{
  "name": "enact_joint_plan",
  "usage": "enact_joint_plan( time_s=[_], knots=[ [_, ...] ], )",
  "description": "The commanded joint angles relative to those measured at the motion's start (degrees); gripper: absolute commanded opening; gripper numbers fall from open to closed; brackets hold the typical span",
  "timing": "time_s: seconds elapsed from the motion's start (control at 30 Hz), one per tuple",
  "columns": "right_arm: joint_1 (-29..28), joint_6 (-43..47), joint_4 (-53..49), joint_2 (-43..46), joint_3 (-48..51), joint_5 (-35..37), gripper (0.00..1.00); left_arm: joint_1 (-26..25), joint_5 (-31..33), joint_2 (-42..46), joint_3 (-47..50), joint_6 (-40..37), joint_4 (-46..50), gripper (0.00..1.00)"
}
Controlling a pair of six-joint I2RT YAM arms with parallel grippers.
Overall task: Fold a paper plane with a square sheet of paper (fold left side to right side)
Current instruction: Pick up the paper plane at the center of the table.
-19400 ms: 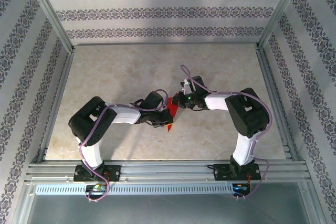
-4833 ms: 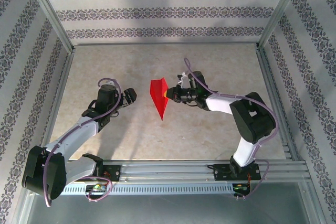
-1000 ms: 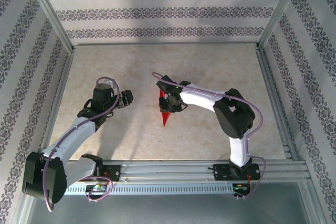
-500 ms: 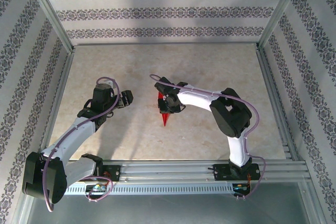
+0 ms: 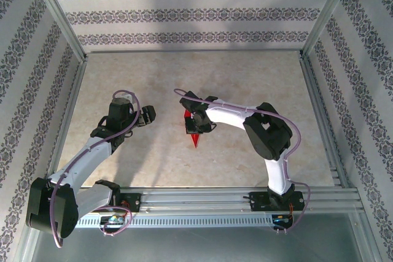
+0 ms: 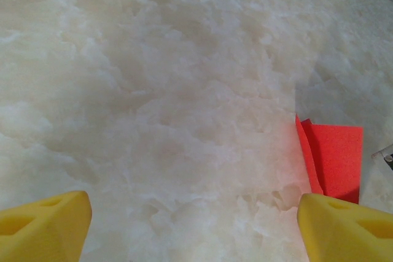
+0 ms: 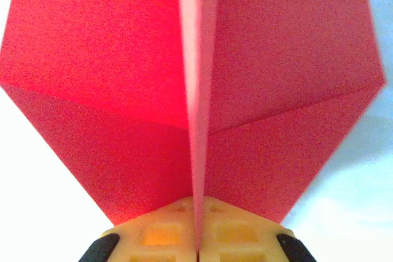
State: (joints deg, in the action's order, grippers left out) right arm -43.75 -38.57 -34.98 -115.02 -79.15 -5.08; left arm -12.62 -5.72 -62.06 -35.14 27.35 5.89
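The square sheet of paper is bright red and folded into a narrow pointed paper plane (image 5: 195,138) lying mid-table, its tip towards the near edge. My right gripper (image 5: 198,121) is closed on its centre ridge. In the right wrist view the right gripper (image 7: 198,240) is shut on the plane's raised centre ridge (image 7: 195,90), with the two wings (image 7: 104,59) spreading to either side. My left gripper (image 5: 146,115) stands open to the left of the plane, apart from it. From the left wrist, the left gripper (image 6: 191,213) holds nothing, and the red paper (image 6: 334,157) lies to the right of its yellow fingers (image 6: 344,228).
The marble-patterned tabletop (image 5: 153,84) is fenced by aluminium rails (image 5: 67,115) and patterned walls (image 5: 196,13) on three sides. Both arm bases sit on the rail (image 5: 196,199) at the near edge.
My right gripper has closed onto the plane's centre ridge and shifted slightly left. The plane's tip has moved a little. The left arm has moved left and up and opened its gripper.
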Motion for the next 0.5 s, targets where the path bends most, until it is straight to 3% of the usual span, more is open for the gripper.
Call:
enact_joint_plan(
  time_s=[0.0, 0.2, 0.47],
  knots=[
    [0.8, 1.9, -4.7, 4.0, -2.1, 2.6, 0.07, 1.2, 0.6, 0.9, -0.6, -1.4, 1.8, 0.87],
    [5.3, 6.6, -9.9, 6.0, -4.5, 4.2, 0.06, 1.3, 1.4, 1.6, -1.6, -2.5, 2.7, 0.88],
    [12.2, 12.4, -17.2, 0.0, -16.3, 5.2, 0.06, 1.6, 2.4, 3.5, -2.5, -3.5, 4.2, 0.93]
  ],
)
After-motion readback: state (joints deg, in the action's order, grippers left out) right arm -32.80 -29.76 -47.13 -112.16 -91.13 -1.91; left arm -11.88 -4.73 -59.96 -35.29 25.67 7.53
